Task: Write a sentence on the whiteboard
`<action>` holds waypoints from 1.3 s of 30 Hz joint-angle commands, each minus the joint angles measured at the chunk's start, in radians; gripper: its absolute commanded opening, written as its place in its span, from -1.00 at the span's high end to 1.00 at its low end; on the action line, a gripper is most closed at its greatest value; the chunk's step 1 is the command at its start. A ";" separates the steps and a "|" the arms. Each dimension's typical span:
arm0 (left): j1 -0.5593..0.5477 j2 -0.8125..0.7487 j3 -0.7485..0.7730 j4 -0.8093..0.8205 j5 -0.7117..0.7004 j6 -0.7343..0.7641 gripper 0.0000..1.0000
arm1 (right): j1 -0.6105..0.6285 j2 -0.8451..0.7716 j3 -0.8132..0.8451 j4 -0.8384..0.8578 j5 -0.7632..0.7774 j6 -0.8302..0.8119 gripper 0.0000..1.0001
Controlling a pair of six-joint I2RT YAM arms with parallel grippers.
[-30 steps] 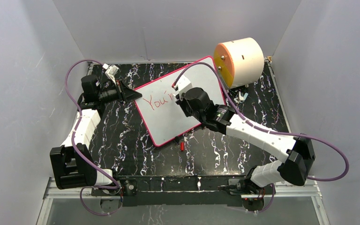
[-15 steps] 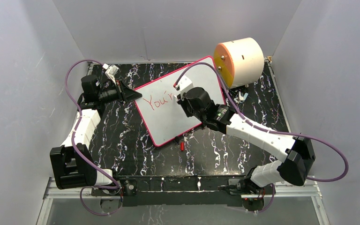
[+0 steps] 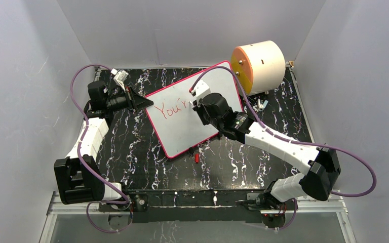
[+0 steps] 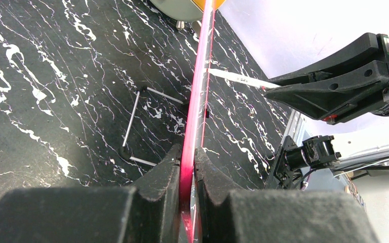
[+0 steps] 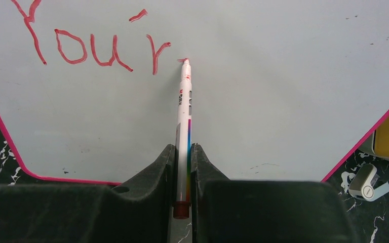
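The whiteboard (image 3: 182,124), white with a thin pink-red frame, stands tilted on the black marbled table. My left gripper (image 3: 141,103) is shut on its left edge; in the left wrist view the jaws clamp the pink frame (image 4: 195,131) edge-on. The sentence (image 5: 88,48) reads "You'r" in red. My right gripper (image 5: 183,152) is shut on a slim white marker (image 5: 184,126) whose red tip touches the board just right of the "r". In the top view the right gripper (image 3: 198,104) is just right of the lettering (image 3: 171,110).
A cream cylinder with an orange face (image 3: 259,66) stands at the back right, right behind the board's corner. A small red marker cap (image 3: 196,158) lies on the table below the board. A small white clip (image 5: 365,183) lies near the cylinder. Grey walls enclose the table.
The right gripper with the marker has shifted slightly to the right along the board. The left arm and the board have not moved.
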 commanded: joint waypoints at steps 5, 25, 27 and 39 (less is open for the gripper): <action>-0.012 0.016 0.007 -0.064 -0.058 0.042 1.00 | -0.016 0.000 0.001 0.018 0.036 0.015 1.00; -0.014 0.017 0.007 -0.064 -0.054 0.043 1.00 | -0.020 0.018 0.026 0.073 0.024 0.003 1.00; -0.014 0.016 0.008 -0.064 -0.054 0.043 1.00 | -0.021 0.023 0.031 0.074 0.018 0.001 1.00; -0.016 0.016 0.007 -0.066 -0.054 0.043 1.00 | -0.021 0.031 0.047 0.090 -0.007 -0.004 1.00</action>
